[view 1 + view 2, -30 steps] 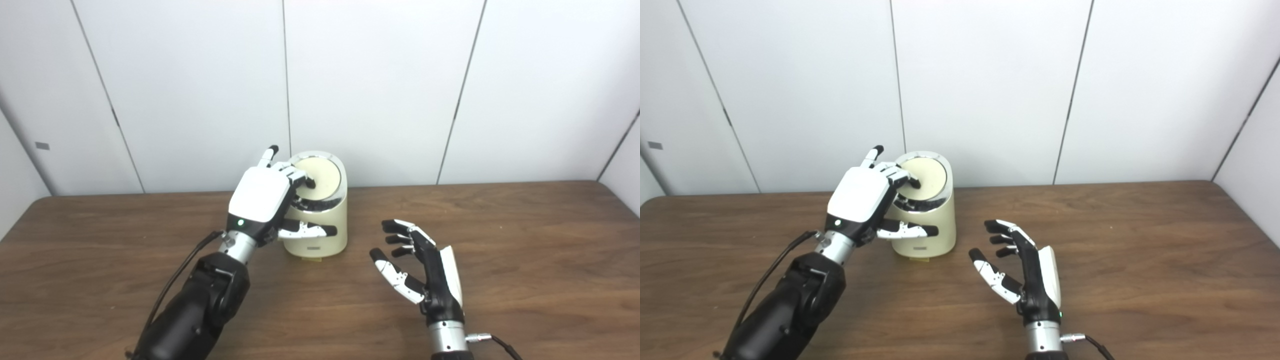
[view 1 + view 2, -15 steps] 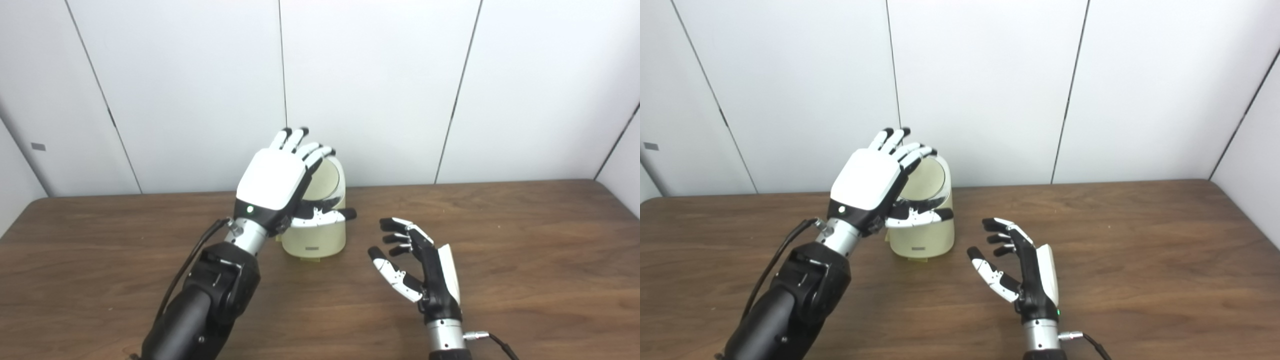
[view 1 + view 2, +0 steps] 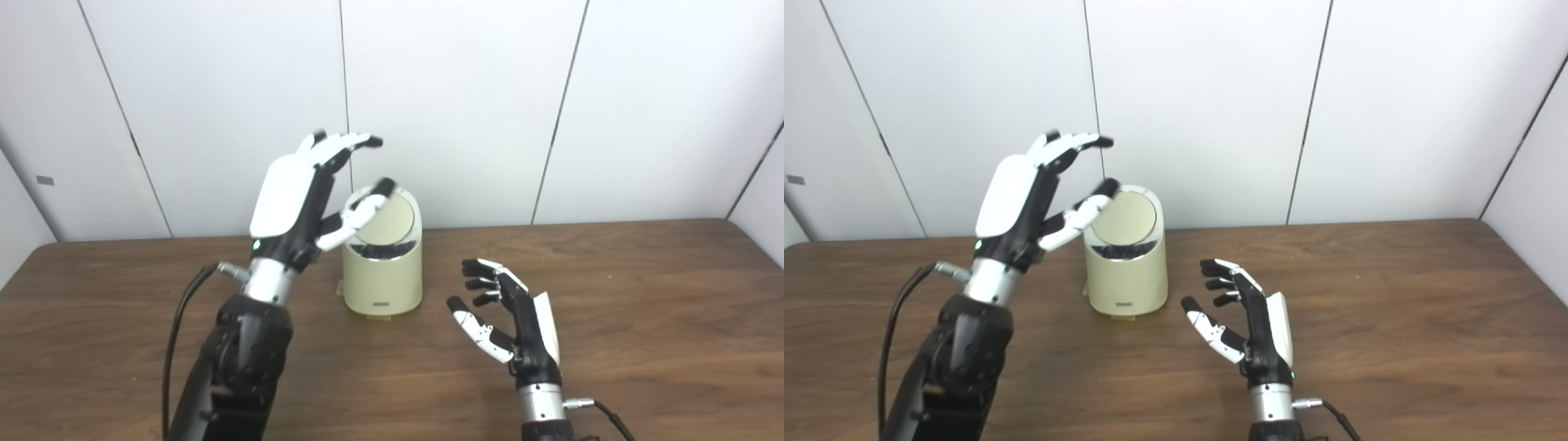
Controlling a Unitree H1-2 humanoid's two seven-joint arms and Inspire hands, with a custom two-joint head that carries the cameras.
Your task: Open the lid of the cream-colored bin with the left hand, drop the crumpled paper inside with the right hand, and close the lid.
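Nearest the cameras, my right hand [image 3: 514,318] hovers low over the tabletop [image 3: 643,318], palm turned inward, fingers spread and curled, holding nothing. No crumpled paper shows in either view (not in this hand, not on the wood).

Beyond it, to its left and a little farther back, stands the cream-colored bin [image 3: 383,269], upright near the rear edge. Its round swing lid [image 3: 389,215] sits tilted in the chrome ring, with a dark reflection on the chrome along the front lower edge.

My left hand [image 3: 300,190] is raised beside the bin's upper left, fingers wide apart and empty; the thumb tip lies at the lid's upper left rim, though contact cannot be confirmed.

Judgement: the left hand is nearer the lid, so the lid step falls to it.
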